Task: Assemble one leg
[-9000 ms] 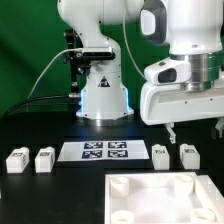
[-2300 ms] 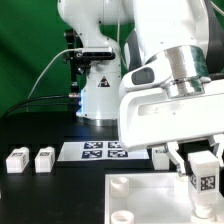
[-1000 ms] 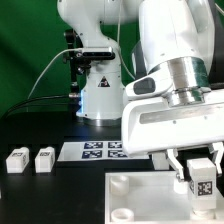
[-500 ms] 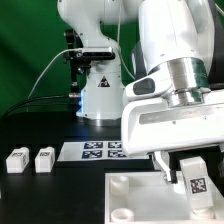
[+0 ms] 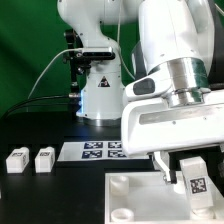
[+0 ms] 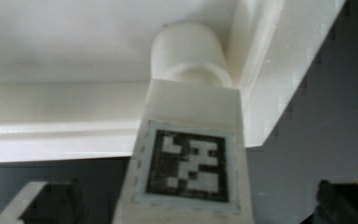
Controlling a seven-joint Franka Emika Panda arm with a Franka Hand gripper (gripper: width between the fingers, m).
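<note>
At panel's far corner on exterior view's right | small white plastic tagged leg point(image 5: 193, 183) standing in large white tray-like panel point(image 5: 140, 195) socket | gripper point(image 5: 187, 170) straddling, fingers spread, gripping nothing | leg looking light, rigid, smooth; take flat sides.

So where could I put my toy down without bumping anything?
The black table is bare in front of the two spare legs, between them and the white panel. Another bare strip runs behind those legs, beside the marker board. The exterior view's right is crowded: the gripper stands there, jaws open around the leg in the panel's corner.
</note>
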